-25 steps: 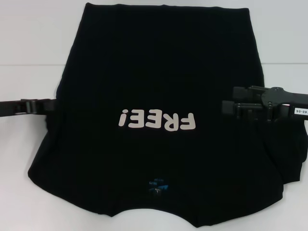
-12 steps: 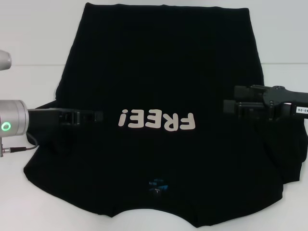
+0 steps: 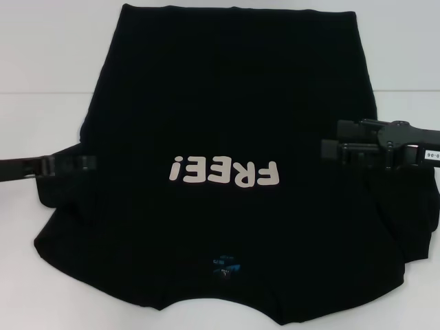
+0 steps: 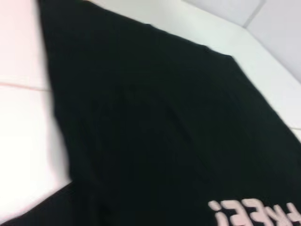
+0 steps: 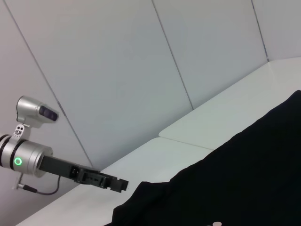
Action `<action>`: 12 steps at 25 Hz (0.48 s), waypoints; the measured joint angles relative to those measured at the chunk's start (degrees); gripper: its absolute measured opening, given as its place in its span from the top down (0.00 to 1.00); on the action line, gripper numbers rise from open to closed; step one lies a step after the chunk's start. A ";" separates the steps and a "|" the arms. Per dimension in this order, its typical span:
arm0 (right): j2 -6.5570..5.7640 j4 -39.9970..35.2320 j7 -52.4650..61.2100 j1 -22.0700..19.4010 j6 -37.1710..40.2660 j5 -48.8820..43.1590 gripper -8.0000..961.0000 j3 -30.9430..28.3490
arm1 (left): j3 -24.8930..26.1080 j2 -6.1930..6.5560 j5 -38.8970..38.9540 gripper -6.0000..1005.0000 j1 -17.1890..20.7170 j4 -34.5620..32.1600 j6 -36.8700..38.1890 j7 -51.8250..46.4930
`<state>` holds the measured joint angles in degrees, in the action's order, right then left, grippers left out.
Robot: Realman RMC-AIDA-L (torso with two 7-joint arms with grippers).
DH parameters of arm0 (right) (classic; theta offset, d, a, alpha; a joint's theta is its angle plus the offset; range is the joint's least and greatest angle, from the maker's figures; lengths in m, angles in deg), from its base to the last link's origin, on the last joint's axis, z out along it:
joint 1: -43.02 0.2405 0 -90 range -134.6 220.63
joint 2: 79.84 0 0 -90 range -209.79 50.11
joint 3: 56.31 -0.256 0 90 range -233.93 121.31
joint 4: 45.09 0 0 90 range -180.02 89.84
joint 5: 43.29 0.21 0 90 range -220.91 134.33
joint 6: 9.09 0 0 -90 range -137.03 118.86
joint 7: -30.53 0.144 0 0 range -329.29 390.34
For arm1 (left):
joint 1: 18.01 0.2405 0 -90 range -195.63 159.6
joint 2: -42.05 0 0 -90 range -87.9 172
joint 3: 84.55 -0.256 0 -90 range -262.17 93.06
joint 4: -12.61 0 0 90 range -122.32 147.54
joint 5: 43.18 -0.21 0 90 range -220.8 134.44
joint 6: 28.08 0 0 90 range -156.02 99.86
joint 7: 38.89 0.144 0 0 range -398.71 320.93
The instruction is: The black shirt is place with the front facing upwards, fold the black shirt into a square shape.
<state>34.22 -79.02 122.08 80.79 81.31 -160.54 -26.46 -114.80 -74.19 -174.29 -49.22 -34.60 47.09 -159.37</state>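
Two arms reach in over the black shirt (image 3: 234,172) from opposite sides, both held nearly level and pointing toward the middle. The left claw (image 3: 86,163) comes in at about 9 o'clock in the head view, its tip over the left edge of the cloth, near the sleeve. The fingers are black on black cloth and I cannot tell if they are open or shut. In the right wrist view the same left claw (image 5: 120,184) shows far off, at the end of a silver arm segment with a green light, its tip just beside the edge of the cloth.

The right claw (image 3: 330,150) enters at about 3 o'clock, above the right part of the shirt, just to the right of the white letters "FREE!" (image 3: 225,172). Its two fingers lie one above the other with a wide gap between them, so it appears open, holding nothing.

The shirt lies flat on the white surface (image 3: 41,62), front facing up, with the print readable upside down from the head camera. The collar with the small blue label (image 3: 225,263) is at 6 o'clock, and the hem is at 12 o'clock. The left wrist view shows only cloth, the surface and part of the letters.
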 joint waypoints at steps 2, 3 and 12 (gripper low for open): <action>0.00 0.00 0.00 0.01 -0.01 0.01 0.05 -0.01 | 0.06 0.84 -0.45 0.25 0.71 0.15 -0.19 -1.23; 0.00 0.00 0.00 0.02 -0.02 0.01 0.05 -0.02 | 0.06 1.24 -0.60 0.24 1.09 0.25 -0.30 -1.86; -0.07 0.00 -0.28 0.46 -0.60 0.01 0.05 -0.05 | 0.18 3.14 -0.95 0.21 3.53 3.28 -2.27 -4.59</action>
<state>34.15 -79.02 121.81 81.26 80.71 -160.53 -26.52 -114.62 -71.05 -175.24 -45.69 -31.32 44.82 -163.96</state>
